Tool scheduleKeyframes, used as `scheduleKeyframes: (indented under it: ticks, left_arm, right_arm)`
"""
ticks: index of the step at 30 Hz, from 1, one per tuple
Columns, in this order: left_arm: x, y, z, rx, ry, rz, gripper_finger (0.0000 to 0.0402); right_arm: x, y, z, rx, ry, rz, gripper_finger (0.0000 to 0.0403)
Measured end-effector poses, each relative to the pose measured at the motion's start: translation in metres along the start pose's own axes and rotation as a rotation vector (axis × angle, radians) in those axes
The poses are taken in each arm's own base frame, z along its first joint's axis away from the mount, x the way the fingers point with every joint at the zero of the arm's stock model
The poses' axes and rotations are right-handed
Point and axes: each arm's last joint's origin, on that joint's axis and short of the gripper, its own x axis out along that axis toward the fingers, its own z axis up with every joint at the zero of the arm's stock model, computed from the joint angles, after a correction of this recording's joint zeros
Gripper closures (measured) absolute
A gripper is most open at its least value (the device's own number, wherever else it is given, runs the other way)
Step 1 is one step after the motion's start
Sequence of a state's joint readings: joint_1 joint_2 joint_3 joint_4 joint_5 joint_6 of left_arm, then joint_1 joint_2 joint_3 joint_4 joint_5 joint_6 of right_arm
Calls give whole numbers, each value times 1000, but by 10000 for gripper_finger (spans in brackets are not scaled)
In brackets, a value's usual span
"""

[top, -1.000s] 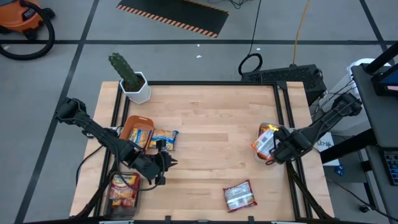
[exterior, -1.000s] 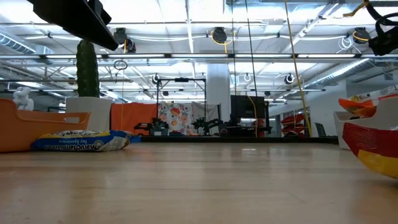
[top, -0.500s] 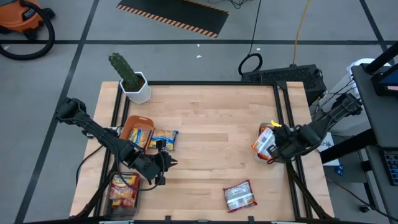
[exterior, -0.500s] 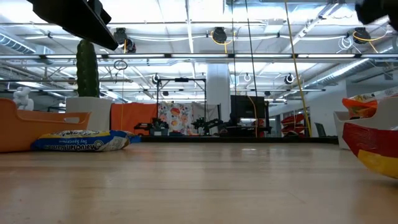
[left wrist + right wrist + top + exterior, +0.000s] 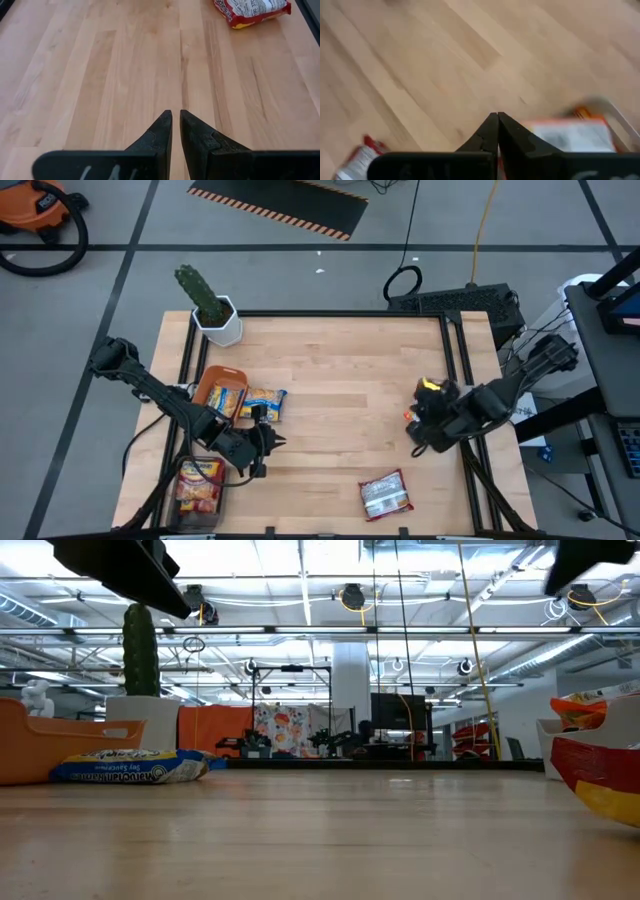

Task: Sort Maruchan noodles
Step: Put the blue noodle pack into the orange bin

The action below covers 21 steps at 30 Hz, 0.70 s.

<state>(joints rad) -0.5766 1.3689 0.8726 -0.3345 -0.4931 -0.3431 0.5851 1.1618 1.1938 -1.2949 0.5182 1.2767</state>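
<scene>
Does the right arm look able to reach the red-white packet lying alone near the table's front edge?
Probably yes: the right gripper hovers shut above bare wood, and nothing lies between it and the red-white packet.

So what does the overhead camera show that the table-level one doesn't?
Only the high view shows the packets in the tray. Only the low view shows the room's ceiling lights. Both show the cactus, the orange bowl and the blue-yellow packet.
</scene>
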Motion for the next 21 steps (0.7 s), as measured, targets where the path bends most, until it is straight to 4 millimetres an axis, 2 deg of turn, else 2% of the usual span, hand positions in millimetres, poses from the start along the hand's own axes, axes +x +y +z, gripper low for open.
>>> scheduleKeyframes:
  ticks: [7, 12, 15, 21]
  left_arm:
    - [0, -1, 4, -7, -36, -13, 360]
    - [5, 9, 5, -47, -17, 29, 360]
    - [9, 17, 5, -28, 4, 61, 360]
    - [27, 22, -2, 169, 107, 31, 360]
  right_arm:
    - [13, 44, 12, -123, -251, 133, 401]
    - [20, 74, 19, -216, -364, 231, 401]
    - [21, 84, 22, -262, -409, 263, 401]
    - [16, 87, 31, -302, -460, 325, 401]
